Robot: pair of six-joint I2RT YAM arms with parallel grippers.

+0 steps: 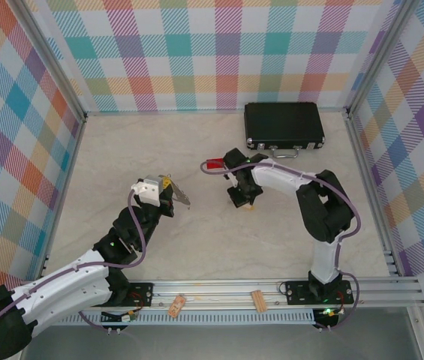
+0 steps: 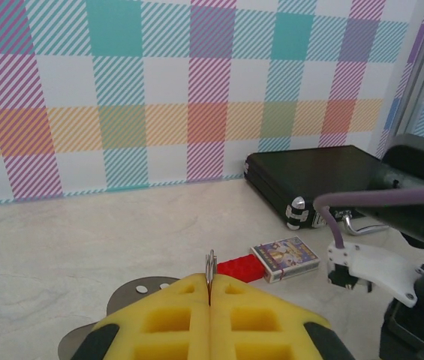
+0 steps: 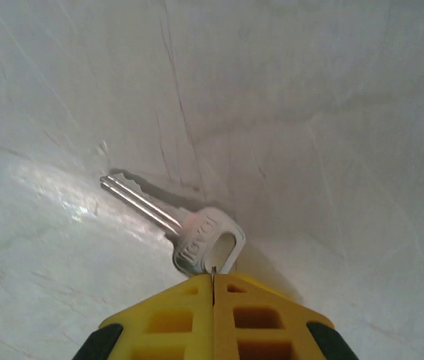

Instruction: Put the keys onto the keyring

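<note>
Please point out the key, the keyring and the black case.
key [image 3: 168, 219]: right wrist view, blade near the head.
keyring [image 2: 210, 266]: left wrist view, upright thin metal edge.
black case [image 1: 284, 124]: top external view, lid centre.

The top view looks steeply down from above and behind the arm bases, taking in the whole table [image 1: 121, 150] from near edge to far wall. The left wrist view sits low over the table and faces the far right corner; it shares the black case [image 2: 309, 176] with the top view. The right wrist view points down, very close to the tabletop around the key [image 3: 174, 225].
</note>
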